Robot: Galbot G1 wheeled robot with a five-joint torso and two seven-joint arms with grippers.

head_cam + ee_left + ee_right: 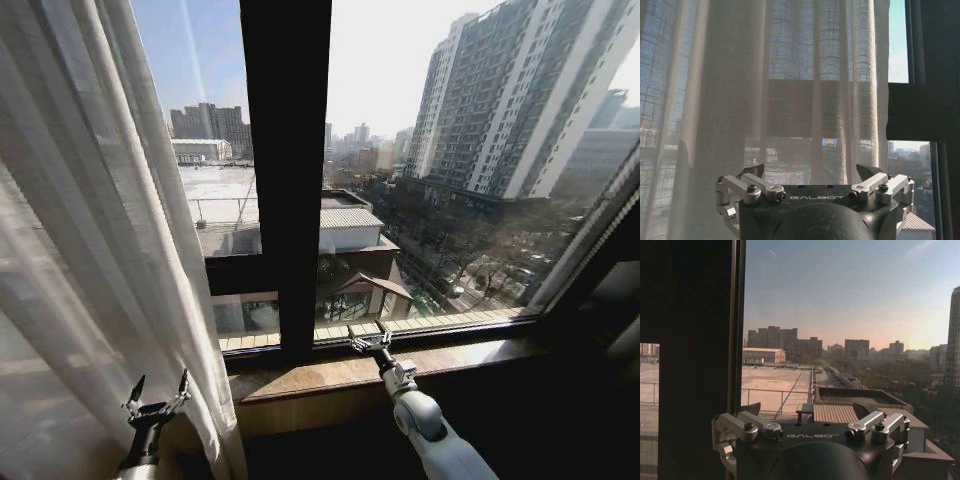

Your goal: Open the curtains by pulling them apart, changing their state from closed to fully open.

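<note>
Sheer white pleated curtains occupy the left of the head view, gathered beside the dark vertical window frame post; their upper and lower ends are cut off by the picture edges. Left gripper sits low in front of the fabric, fingers spread wide, holding nothing; contact with the cloth cannot be confirmed. Right gripper reaches toward the brown window sill below the uncovered glass, fingers apart, empty.
</note>
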